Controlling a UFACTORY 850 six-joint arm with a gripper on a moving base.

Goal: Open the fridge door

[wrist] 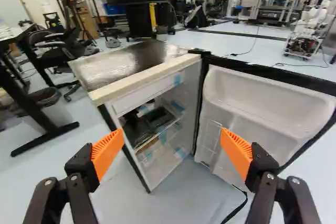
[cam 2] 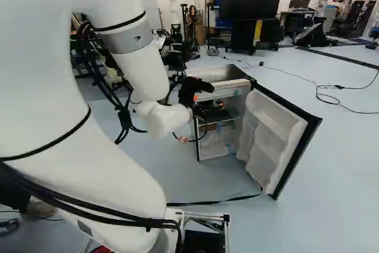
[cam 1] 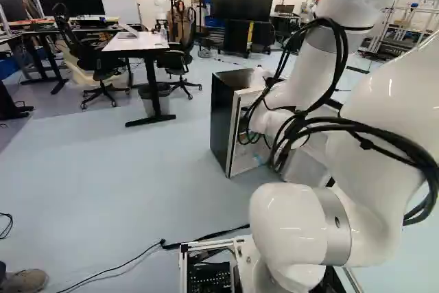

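The fridge (wrist: 131,66) stands on the floor (wrist: 121,203), ahead of the gripper (cam 2: 212,96); the door (wrist: 252,98) is wide open at the fridge's side; the jaws are spread apart, released, before the fridge.

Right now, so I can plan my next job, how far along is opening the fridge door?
The opening looks done: the door stands swung wide from the fridge body, exposing the interior. Nothing is being gripped: the hand is open, with nothing pinched between its fingers. What's left is probably just backing the arm away, if wanted; the door seems to need no more pulling.
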